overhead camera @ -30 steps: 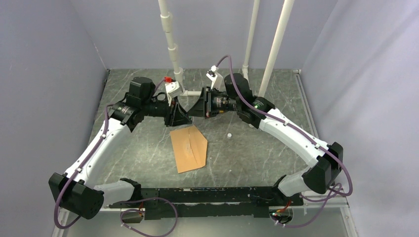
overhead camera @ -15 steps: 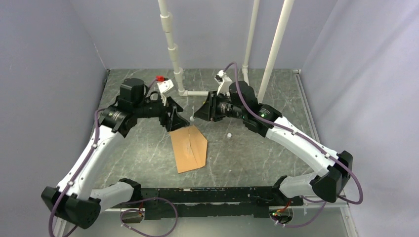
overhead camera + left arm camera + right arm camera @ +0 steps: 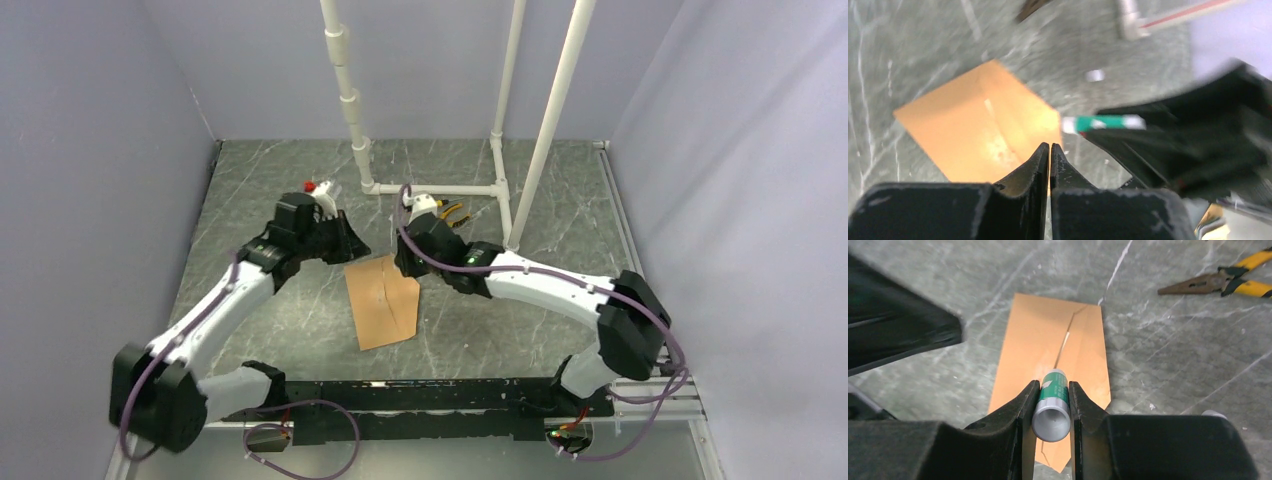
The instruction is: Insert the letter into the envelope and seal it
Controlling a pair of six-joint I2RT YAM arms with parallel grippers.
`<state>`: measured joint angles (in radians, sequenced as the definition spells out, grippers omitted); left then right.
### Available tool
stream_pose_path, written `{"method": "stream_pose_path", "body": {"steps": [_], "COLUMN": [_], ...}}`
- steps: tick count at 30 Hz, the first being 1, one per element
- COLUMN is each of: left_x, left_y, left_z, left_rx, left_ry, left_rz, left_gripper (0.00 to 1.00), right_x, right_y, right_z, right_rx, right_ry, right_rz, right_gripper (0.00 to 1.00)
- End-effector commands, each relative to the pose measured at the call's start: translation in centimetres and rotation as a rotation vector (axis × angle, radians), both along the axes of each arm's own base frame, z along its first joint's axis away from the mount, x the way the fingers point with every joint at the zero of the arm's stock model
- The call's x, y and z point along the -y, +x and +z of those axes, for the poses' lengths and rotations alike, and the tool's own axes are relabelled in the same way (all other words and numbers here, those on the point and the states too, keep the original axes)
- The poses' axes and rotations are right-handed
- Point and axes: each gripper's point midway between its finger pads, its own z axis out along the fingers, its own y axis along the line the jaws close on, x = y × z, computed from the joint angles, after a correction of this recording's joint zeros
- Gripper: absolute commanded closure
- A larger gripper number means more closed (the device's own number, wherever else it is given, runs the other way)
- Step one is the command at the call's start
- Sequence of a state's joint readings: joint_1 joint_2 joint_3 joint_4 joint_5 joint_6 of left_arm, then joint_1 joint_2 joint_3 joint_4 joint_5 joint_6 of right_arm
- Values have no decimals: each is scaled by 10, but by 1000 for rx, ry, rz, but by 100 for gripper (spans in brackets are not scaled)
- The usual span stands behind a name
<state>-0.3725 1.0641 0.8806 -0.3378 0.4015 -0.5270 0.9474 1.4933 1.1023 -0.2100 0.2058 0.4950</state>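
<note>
Gripped between the fingers of my right claw point(image 3: 1052, 386) is a green-and-white glue stick point(image 3: 1053, 396), pinched round its barrel with the tip aimed forward and down. Straight below that tip lies the envelope point(image 3: 1034, 347), flat on the grey marbled table point(image 3: 1173, 365). From above, its long axis runs roughly near to far. The near short edge sits towards my bases, and the far end lies under my two wrists. It is kraft brown and smooth, with a pale fold seam slanting across its face and a pointed flap reaching to the right. I cannot tell whether that flap lies open or pressed down. No separate sheet shows anywhere, so I judge the letter is already inside, though the paper hides it. My right claw is the nearer one, hanging over the far right part of the envelope, so the glue only has to come down onto it. My left claw point(image 3: 1049, 148) is pressed shut on nothing, hovering at the far left corner, just beside the paper. Farther off to the right lie yellow-handled pliers point(image 3: 1228, 282), well apart from the envelope, and beyond them stands a white pipe frame point(image 3: 430, 188).
</note>
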Motion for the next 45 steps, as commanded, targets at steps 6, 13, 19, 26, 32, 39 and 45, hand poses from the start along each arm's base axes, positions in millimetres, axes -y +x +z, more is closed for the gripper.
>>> {"method": "stream_pose_path", "body": {"steps": [6, 13, 19, 26, 32, 39, 45], "left_x": [-9, -24, -30, -38, -44, -49, -52], "left_y": [50, 50, 38, 21, 11, 5, 3], "left_z": [-110, -168, -195, -225, -238, -245, -246], "left_rx": [-251, -383, -452, -547, -589, -608, -617], "left_ry": [19, 46, 20, 51, 75, 92, 101], "left_rz": [251, 350, 370, 400, 433, 458, 472], "left_gripper": [94, 95, 96, 97, 97, 98, 98], "right_x": [-25, -47, -56, -61, -61, -49, -37], "right_y": [-3, -7, -9, -8, -14, -47, -71], "right_z": [-41, -69, -84, -92, -110, -126, -131], "right_rx": [37, 31, 29, 42, 11, -92, -134], "right_ry": [-30, -141, -197, -247, -303, -340, -369], "right_rz": [-7, 34, 38, 42, 53, 97, 118], "right_gripper": [100, 100, 100, 100, 100, 100, 100]}}
